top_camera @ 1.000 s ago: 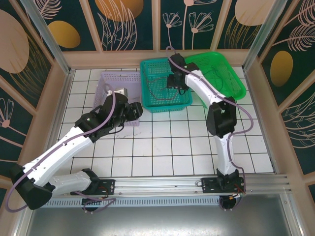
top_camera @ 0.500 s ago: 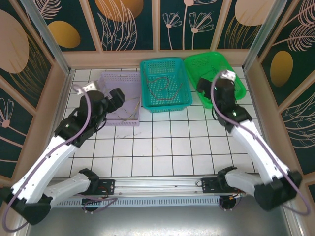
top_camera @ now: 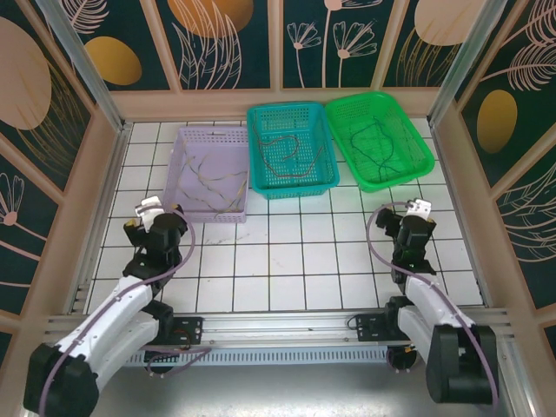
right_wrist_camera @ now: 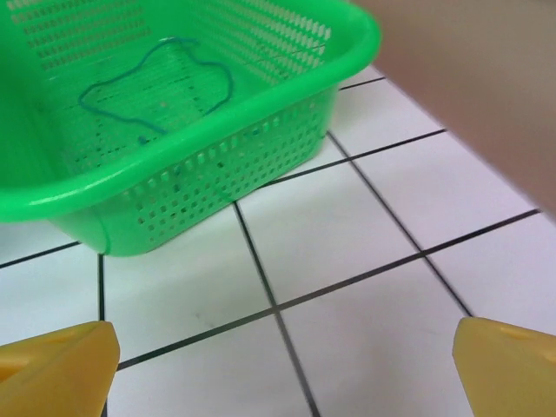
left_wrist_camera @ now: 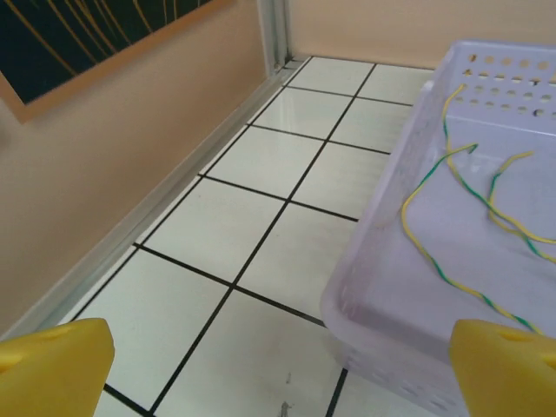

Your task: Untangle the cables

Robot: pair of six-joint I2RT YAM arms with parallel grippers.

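The cables lie sorted in three baskets at the back of the table. Yellow-green cables lie in the lilac basket. A brownish cable rests in the teal basket. A dark green cable is in the green basket. My left gripper hangs open over bare tiles, short of the lilac basket's near left corner. My right gripper is open too, empty, in front of the green basket.
Both arms are folded back near their bases at the metal rail. A beige wall runs along the left side and another wall along the right. White tiles stretch between the arms and the baskets.
Both arms have pulled back from the baskets toward the near edge. Both grippers have opened wide and hold nothing. The cables stay in the baskets.
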